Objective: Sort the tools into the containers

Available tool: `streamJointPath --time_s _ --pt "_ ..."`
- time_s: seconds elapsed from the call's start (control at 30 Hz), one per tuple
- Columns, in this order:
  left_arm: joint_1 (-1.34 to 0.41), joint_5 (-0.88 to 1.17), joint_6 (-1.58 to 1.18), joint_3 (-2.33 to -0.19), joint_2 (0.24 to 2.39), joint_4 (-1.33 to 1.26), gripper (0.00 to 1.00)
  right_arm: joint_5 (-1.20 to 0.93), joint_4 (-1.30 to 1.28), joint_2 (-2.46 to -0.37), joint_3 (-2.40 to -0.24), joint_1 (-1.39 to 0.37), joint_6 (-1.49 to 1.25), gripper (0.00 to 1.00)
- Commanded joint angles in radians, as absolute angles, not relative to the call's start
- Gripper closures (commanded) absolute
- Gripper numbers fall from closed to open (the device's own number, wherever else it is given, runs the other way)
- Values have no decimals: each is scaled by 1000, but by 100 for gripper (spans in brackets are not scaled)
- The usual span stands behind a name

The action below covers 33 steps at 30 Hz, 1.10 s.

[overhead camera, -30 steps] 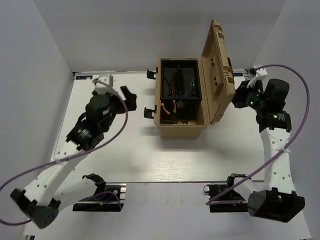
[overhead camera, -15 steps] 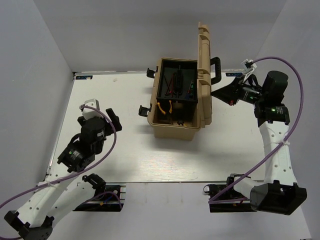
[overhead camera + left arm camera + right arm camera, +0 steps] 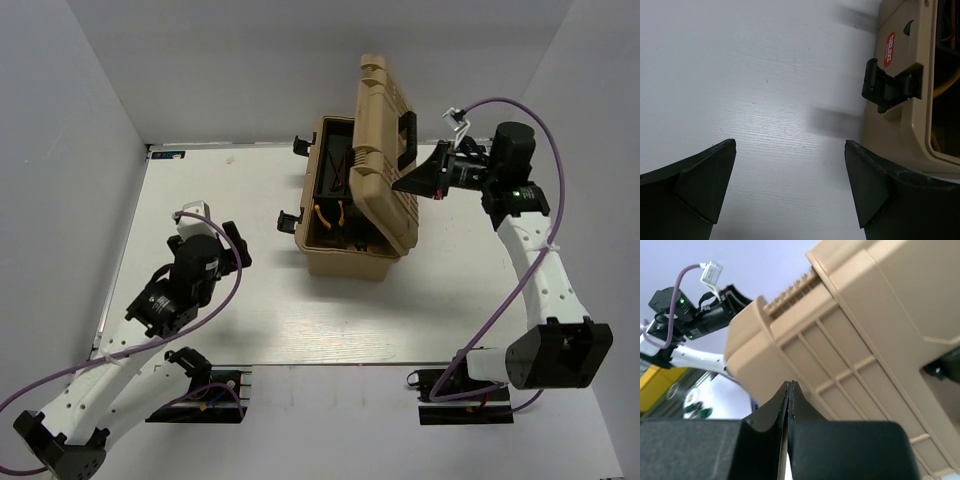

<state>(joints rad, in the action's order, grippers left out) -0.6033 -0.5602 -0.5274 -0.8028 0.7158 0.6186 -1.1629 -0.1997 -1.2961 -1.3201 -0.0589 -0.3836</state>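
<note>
Toolbox (image 3: 345, 262) sits near the far edge of the table (image 3: 200, 190), right of centre. Its ribbed lid (image 3: 380, 160) leans partway over the opening. Pliers (image 3: 331, 212) with orange handles are visible inside, at the near left of the interior. Right gripper (image 3: 790, 385): fingers pressed together with no gap, gripping nothing, tips against the ribbed outer face of the lid. Left gripper (image 3: 790, 150): fingers spread wide, nothing between them, above bare table left of the toolbox, near a black side latch (image 3: 885, 85), touching neither.
</note>
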Motion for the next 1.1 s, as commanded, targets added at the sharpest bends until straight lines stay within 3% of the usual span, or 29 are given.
streamJointPath --time_s 0.0,0.27,0.37,0.53,0.63,0.83,1.07 --pt "-600 -549 -541 -795 701 598 0 -1177 -193 -1324 -1376 -112 -382 100" --pt "-600 -450 -656 -726 862 482 0 -1128 -337 -1342 -1453 -179 -250 100" --pt "-600 -399 -675 -703 969 341 1 -996 -460 -1296 -1483 -184 -137 100" --pt "-600 -370 -698 -742 1164 261 4 -261 -551 -1155 -1439 -180 -69 97" --pt "-609 -379 -710 -785 1273 242 4 -91 -546 -1080 -1375 -178 -6 94" --pt "-620 -397 -745 -796 1357 157 5 -110 -549 -980 -1263 -178 20 92" --pt "-629 -249 -842 -755 1422 17 5 -104 -555 -960 -1226 -175 23 92"
